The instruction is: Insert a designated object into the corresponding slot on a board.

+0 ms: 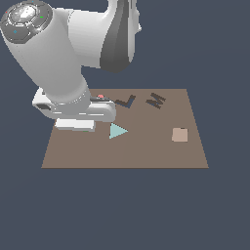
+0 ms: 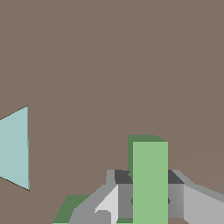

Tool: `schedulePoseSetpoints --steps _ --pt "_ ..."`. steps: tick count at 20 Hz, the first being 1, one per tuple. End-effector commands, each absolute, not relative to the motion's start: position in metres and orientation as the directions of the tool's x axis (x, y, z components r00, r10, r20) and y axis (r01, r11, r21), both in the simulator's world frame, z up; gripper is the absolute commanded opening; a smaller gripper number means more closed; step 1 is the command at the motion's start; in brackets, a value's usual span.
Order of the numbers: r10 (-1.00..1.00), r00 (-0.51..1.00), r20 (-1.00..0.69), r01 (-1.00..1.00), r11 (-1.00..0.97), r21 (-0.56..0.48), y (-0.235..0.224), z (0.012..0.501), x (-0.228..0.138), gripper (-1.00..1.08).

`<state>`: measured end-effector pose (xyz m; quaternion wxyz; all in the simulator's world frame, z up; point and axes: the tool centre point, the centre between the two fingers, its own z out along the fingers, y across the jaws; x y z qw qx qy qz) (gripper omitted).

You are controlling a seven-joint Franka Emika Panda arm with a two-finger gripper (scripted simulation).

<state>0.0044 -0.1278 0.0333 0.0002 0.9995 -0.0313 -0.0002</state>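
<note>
In the wrist view the green L-shaped block (image 2: 150,175) sits between my gripper's (image 2: 150,199) two grey fingers (image 2: 124,197), which press on both sides of its long limb. Its short limb (image 2: 72,208) sticks out to one side, low over the brown board (image 2: 109,65). In the exterior view my hand (image 1: 75,122) hangs over the board's (image 1: 146,154) left part and hides the block. The dark L-shaped slot (image 1: 126,101) lies at the board's far side, to the exterior view's right of my hand.
A cyan triangle (image 1: 117,131) (image 2: 15,146) lies on the board just right of my hand. A dark M-shaped recess (image 1: 156,100) is right of the slot. A tan square (image 1: 179,135) lies further right. A bit of the pink heart (image 1: 100,96) shows behind my hand.
</note>
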Motion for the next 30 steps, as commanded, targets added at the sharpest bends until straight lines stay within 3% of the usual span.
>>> schedulePoseSetpoints --steps 1,15,23,30 --pt "-0.062 0.998 0.000 -0.062 -0.998 0.000 -0.128 0.033 0.004 -1.00" --pt "0.112 0.994 0.000 0.112 -0.994 0.000 -0.117 0.034 0.015 -1.00" --pt "0.363 0.932 0.001 0.363 -0.932 0.001 -0.098 0.035 0.028 -1.00" --pt "0.638 0.770 0.001 0.638 -0.770 0.001 -0.070 0.036 0.035 -1.00"
